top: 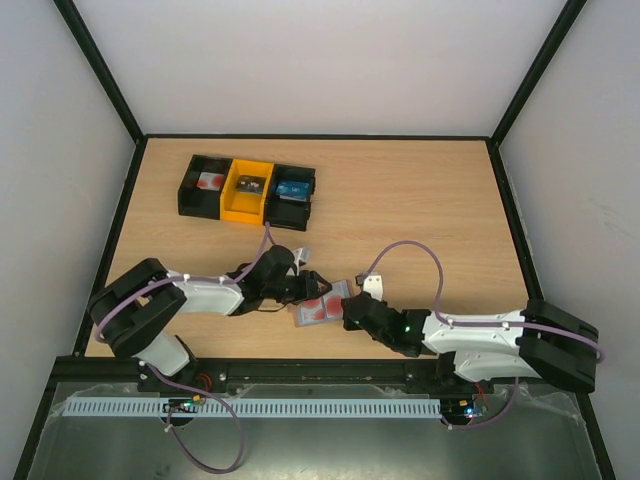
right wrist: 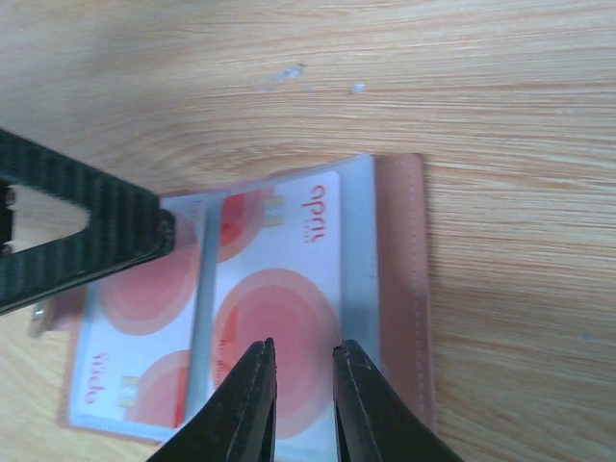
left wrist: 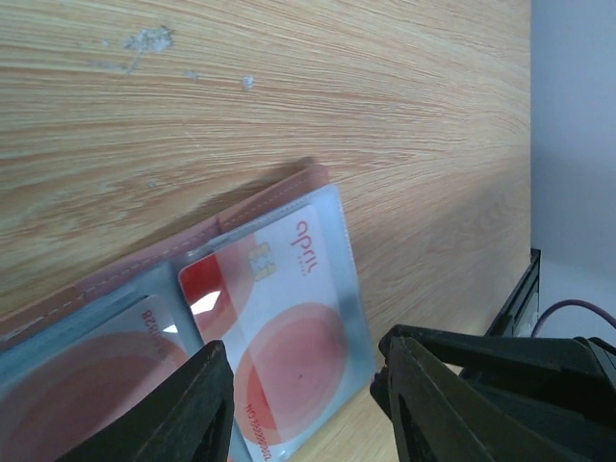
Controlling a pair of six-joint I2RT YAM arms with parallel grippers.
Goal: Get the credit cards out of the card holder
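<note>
The card holder (top: 318, 310) lies open and flat on the wooden table, its mauve rim (right wrist: 399, 279) around clear pockets. Two credit cards, white with red circles, sit inside the pockets: one (left wrist: 279, 318) (right wrist: 284, 289) in the outer panel, the other (left wrist: 87, 385) (right wrist: 140, 337) beside it. My left gripper (left wrist: 303, 395) (top: 303, 290) hovers open, its fingers (left wrist: 192, 409) straddling the outer card's end. My right gripper (right wrist: 303, 366) (top: 350, 316) comes from the opposite side. Its jaws stand a narrow gap apart over that same card, with nothing visibly between them.
A row of black and yellow bins (top: 247, 190) stands at the far left of the table. A small white piece (top: 373, 284) is fixed on the right gripper. The left gripper's finger (right wrist: 77, 241) shows over the holder's left panel.
</note>
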